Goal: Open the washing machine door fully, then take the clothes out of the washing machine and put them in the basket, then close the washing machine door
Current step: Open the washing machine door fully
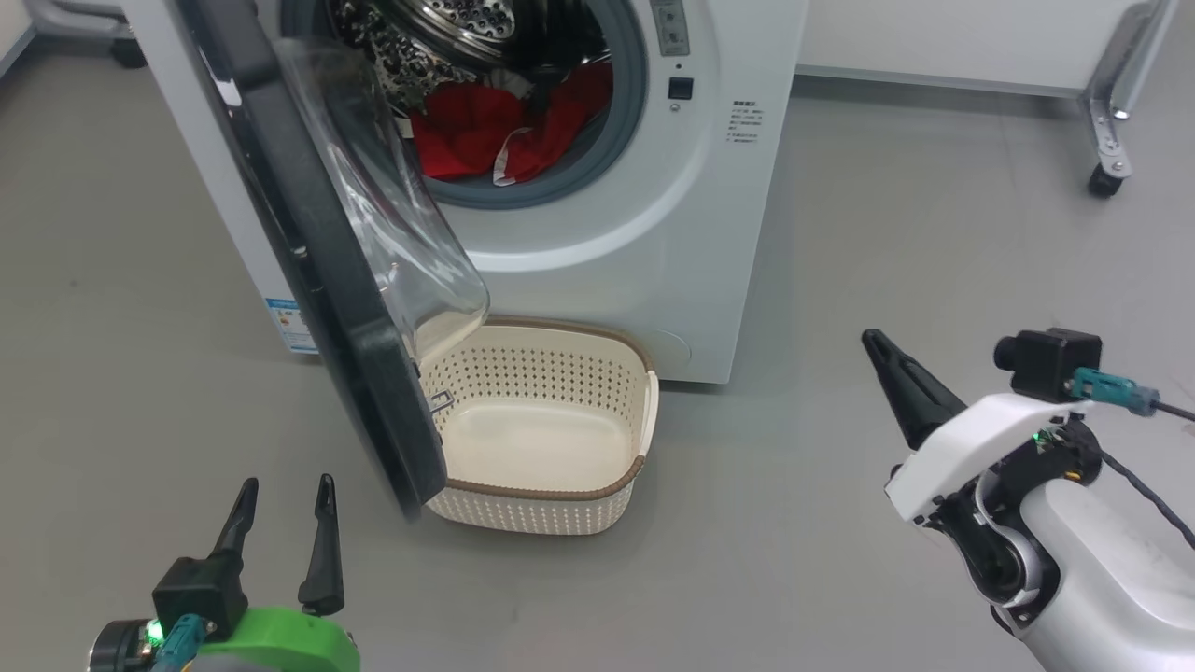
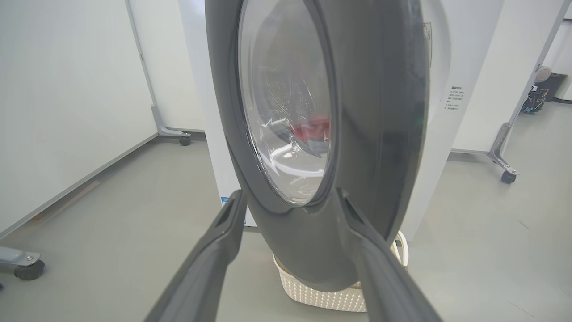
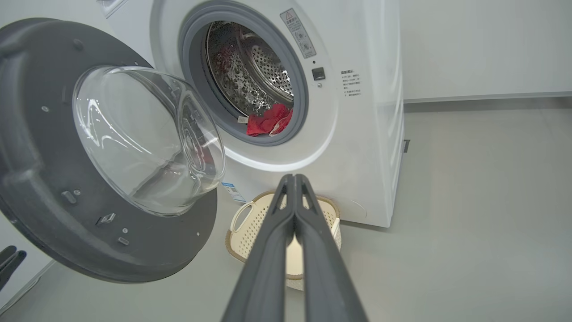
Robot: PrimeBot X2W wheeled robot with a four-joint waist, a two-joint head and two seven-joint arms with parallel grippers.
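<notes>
On the smooth grey floor, ahead of both jaws, stands a big white washing machine, its round black-rimmed glass door open near the spread left jaws. Red clothes lie in its drum. Beyond the closed, empty right jaws sits a cream plastic basket.

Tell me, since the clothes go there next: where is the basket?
Centre of the head view: the basket sits on the floor just before the washer, below its opening, with the open door overhanging its left end.
</notes>
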